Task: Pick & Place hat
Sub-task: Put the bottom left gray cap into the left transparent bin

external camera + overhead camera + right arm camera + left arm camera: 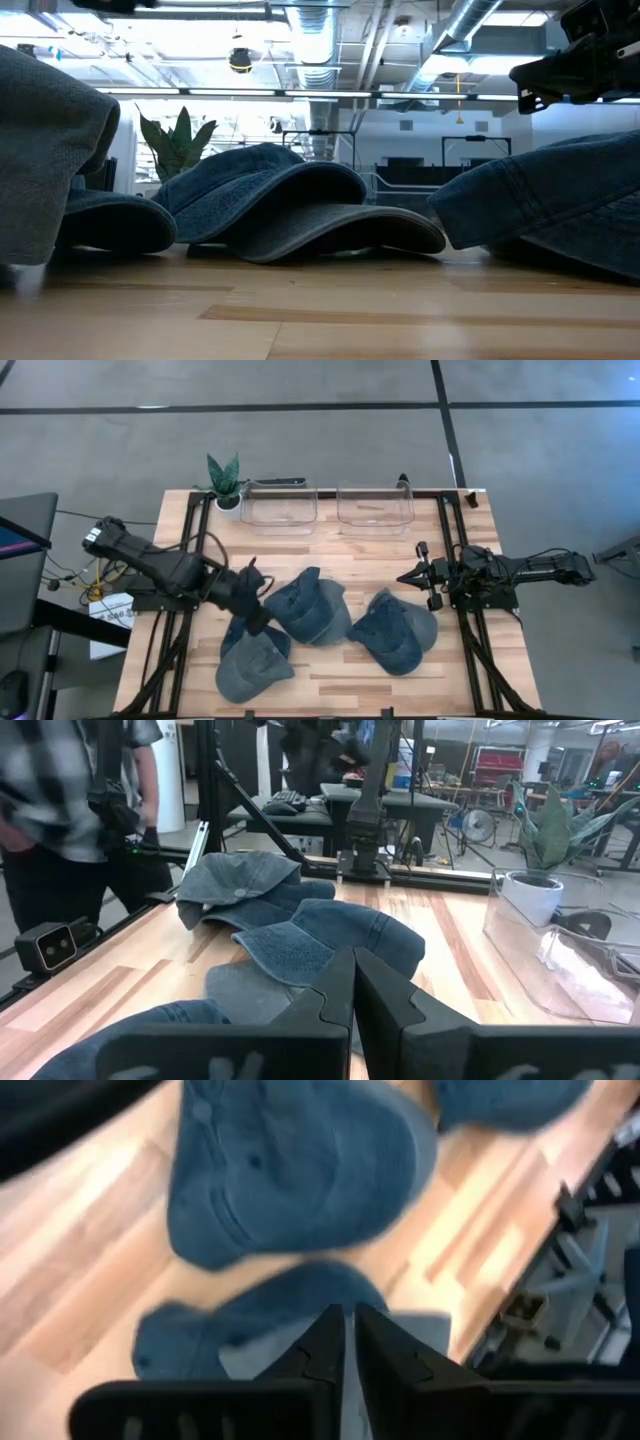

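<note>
Hovering high over the bench (330, 672), the left gripper (258, 603) is showing its jaws pressed together on nothing. It is sitting between two denim hats: the near-left hat (255, 660) directly beneath and ahead of it, the middle hat (312, 607) just beside it. The approach step seems to be in hand; the next move calls for parting the jaws and pinching a brim or crown fold. The right gripper (428, 575) is waiting at the bench's right edge, jaws likewise together and empty, with the third hat (397, 630) near it. All three are soft, washed-blue, stitched cloth, slumping and domed. Two clear plastic bins (278, 505) are standing well beyond the jaws.
</note>
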